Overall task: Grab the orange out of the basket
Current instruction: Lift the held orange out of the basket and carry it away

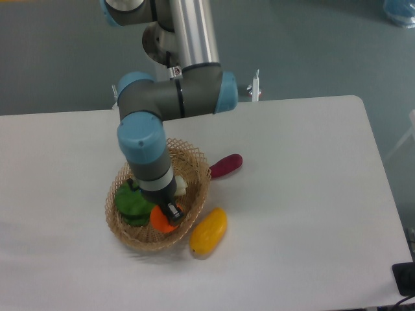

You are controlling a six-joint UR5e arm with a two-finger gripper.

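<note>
The wide white bench point(292, 194) carries everything, and the shallow oval basket of light tan woven wicker point(198, 170) serves as the landmark near its middle-left. The grey and light-blue jointed arm point(170, 97) comes from the far edge of the bench and bends down over the basket, its wrist covering most of the basket's middle and far side. Inside the basket, on the left, lies a dark green leafy vegetable point(131, 204), partly hidden by the wrist. Just outside the basket's front right rim rests an oval yellow fruit point(209, 231), close to or touching the wicker. Beside the basket's far right rim lies a long dark red-purple vegetable point(225, 166), its near end at the rim. A small pale whitish piece point(181, 185) shows inside the basket, right of the wrist. The small round bright-orange fruit point(162, 220) sits in the basket's front part, right of the green vegetable. The tool point(171, 211) is down on the orange's upper right side; I cannot tell whether it is clenched on it or released.
</note>
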